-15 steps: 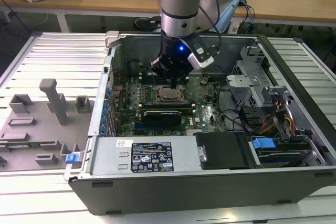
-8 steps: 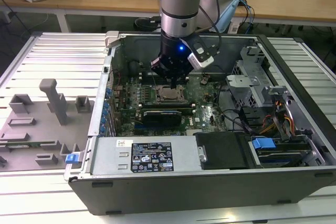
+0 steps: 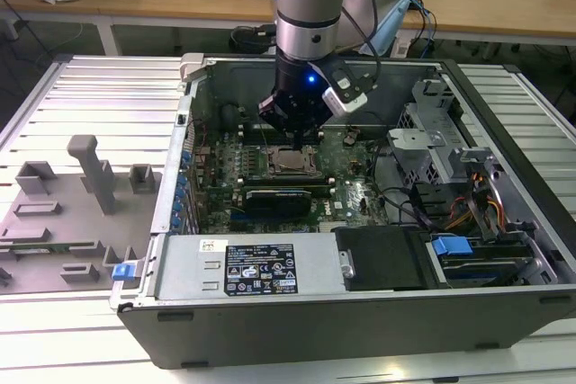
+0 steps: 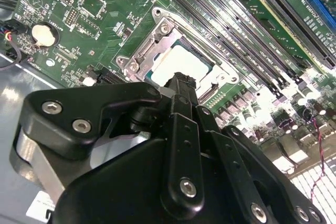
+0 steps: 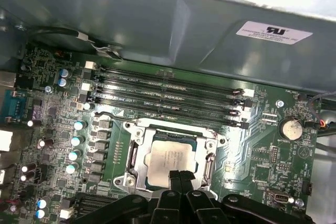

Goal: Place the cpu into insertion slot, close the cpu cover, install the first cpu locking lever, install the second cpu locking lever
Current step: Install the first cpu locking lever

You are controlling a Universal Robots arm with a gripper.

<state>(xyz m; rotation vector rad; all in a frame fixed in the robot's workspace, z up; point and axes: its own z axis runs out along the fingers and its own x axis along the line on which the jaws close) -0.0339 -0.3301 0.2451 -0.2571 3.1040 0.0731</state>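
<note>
The cpu (image 5: 169,157) lies flat in its socket on the green motherboard, pale metal top facing up; it also shows in the second wrist view (image 4: 178,62) and in the exterior view (image 3: 290,165). The cpu cover (image 5: 133,157), a silvery frame, lies down flat around the chip (image 4: 152,38). My gripper (image 5: 181,176) hangs just above one edge of the socket, its black fingertips pressed together with nothing between them. From outside, the gripper (image 3: 295,143) sits inside the open computer case, right over the socket.
Memory slots (image 5: 168,90) run along one side of the socket, capacitors (image 5: 76,140) along another. The case wall (image 3: 184,146) and a drive cage with cables (image 3: 450,177) hem in the board. A grey fixture plate (image 3: 72,213) lies outside, at the exterior view's left.
</note>
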